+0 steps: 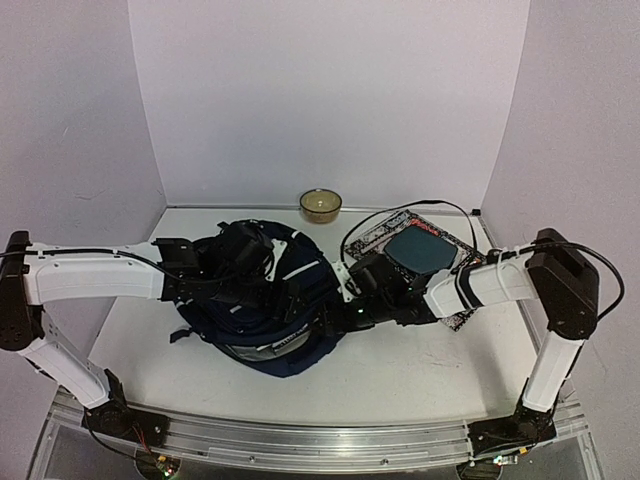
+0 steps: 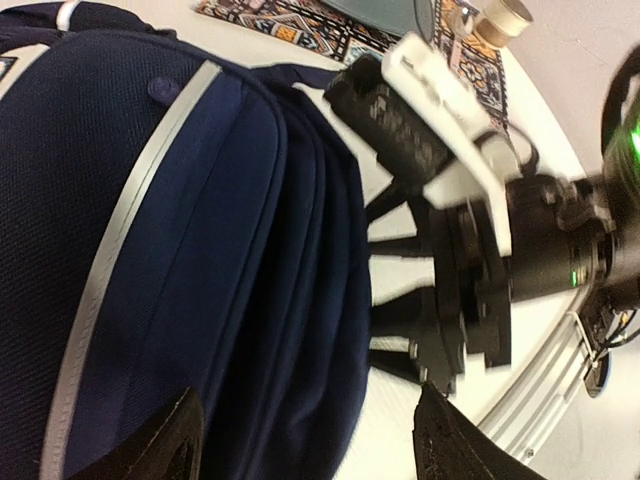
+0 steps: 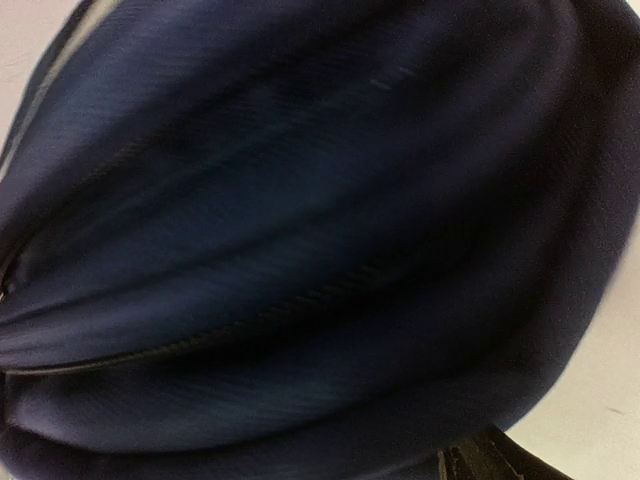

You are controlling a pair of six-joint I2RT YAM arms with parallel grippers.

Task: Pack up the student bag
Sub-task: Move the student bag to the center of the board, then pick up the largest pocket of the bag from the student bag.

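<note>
Wiring and black wrist parts are covering much of the student bag (image 1: pixel 300 340) in the top view, where it is lying slumped on the white table (image 1: pixel 420 370). The left gripper (image 1: pixel 248 255) is hanging over the bag's top, its fingers lost against the dark fabric. The right gripper (image 1: pixel 345 290) is pushing in at the bag's right side, its jaws too hidden to read. Right of the bag, a patterned mat (image 1: pixel 375 232) is lying under a teal item (image 1: pixel 415 250), both partly cut off by the right arm. Behind the bag, a small round yellowish container (image 1: pixel 320 205) is sitting.

In the left wrist view, the left gripper's fingertips (image 2: pixel 165 445) are standing wide apart with nothing pinched, the bag's navy edge running below the gap. Only the tips are showing. A grey stripe (image 2: pixel 125 230) is crossing the bag.

The right wrist view is blurring into navy fabric that is filling nearly everything. One dark finger (image 3: pixel 500 462) is poking in at the bottom edge, so I cannot tell how those jaws are standing.
</note>
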